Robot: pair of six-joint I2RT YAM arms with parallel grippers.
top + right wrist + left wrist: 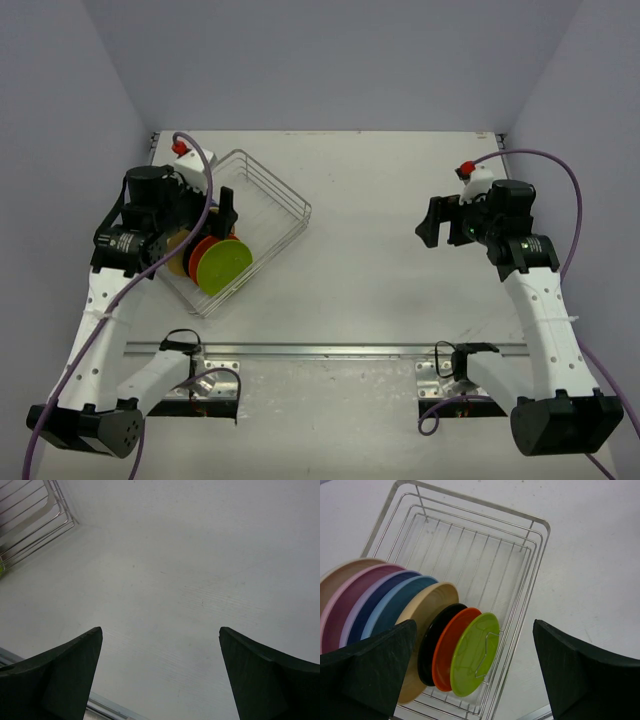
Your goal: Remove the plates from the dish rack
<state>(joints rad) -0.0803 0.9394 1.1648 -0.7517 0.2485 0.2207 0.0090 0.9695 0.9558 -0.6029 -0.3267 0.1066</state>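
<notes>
The silver wire dish rack point(285, 195) sits at the table's left, turned at an angle. Several small plates stand on edge in its near end, with the lime green plate point(222, 266) in front and the orange plate point(203, 256) behind it. In the left wrist view the row in the rack point(540, 545) runs lime green point(472, 655), orange point(451, 645), black point(434, 640), tan point(427, 602), blue point(395, 605), lavender, pink point(345, 615), cream. My left gripper point(475, 625) is open above the lime green plate, touching nothing. My right gripper point(160, 630) is open and empty over bare table.
The far half of the rack holds no plates. A metal rail point(330, 349) runs along the table's near edge by the arm bases. The rack's corner point(30, 525) shows at the top left of the right wrist view. Grey walls enclose the table.
</notes>
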